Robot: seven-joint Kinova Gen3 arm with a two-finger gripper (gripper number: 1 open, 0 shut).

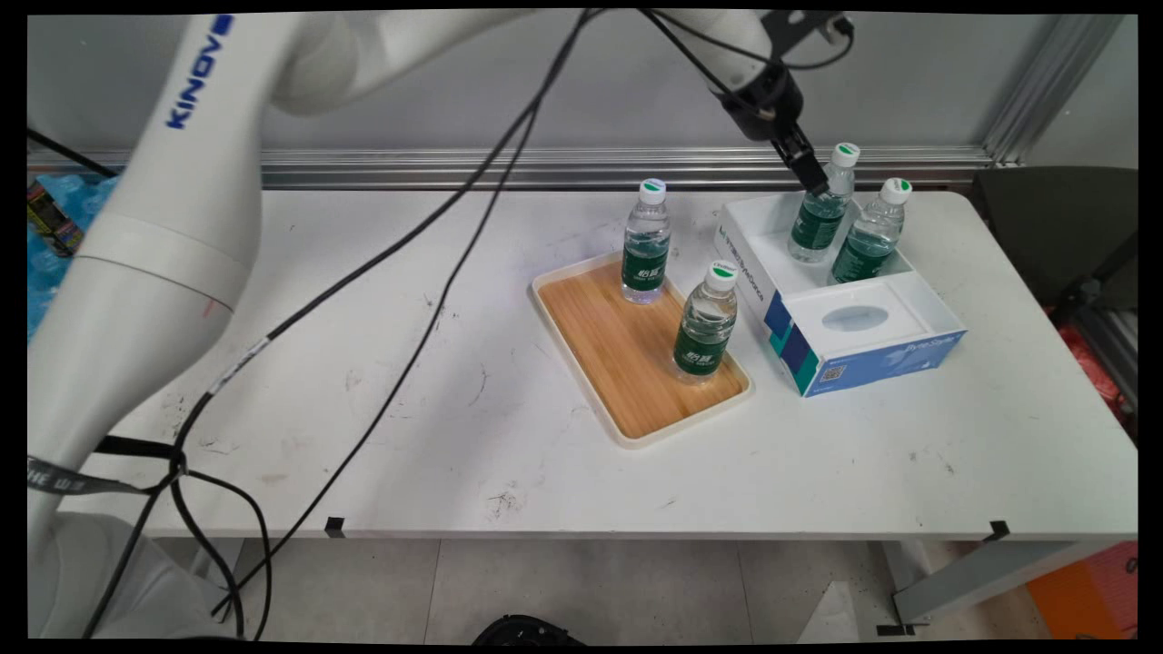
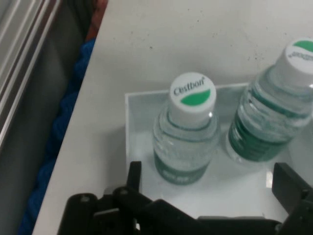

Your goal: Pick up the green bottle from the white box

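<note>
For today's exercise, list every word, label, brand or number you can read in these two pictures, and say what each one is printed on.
"Cestbon": on the white and green cap of the bottle in the white box, hand view.
"KINOV": blue lettering on the arm's big white link, cut by the picture's edge.
Bottle labels, the blue box side's print and its QR code: too small to read.

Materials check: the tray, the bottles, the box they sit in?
Tray: wood-grain or bamboo-look floor with a cream rim, likely plastic or laminate; matte.
Bottles: clear glossy plastic, judging by the see-through walls and highlights, with green labels and white caps.
Box: white and blue printed cardboard, apparently, with a smooth white insert, possibly moulded plastic.
The pincer is open near one bottle in the box.
</note>
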